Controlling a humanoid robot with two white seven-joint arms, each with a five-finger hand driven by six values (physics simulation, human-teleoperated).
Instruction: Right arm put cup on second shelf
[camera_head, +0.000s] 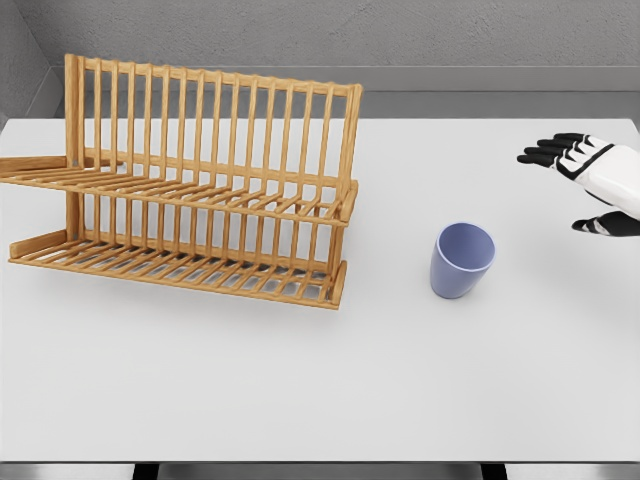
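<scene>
A light blue cup stands upright on the white table, right of the middle. A wooden two-tier dish rack takes up the left half of the table, its upper shelf a slatted ledge above the lower one. My right hand comes in at the right edge, above and to the right of the cup, clear of it. Its black fingers are spread and the thumb points down-left; it holds nothing. The left arm does not show.
The rack's right end stands about a cup's width and a half left of the cup. A grey wall runs behind the table's far edge.
</scene>
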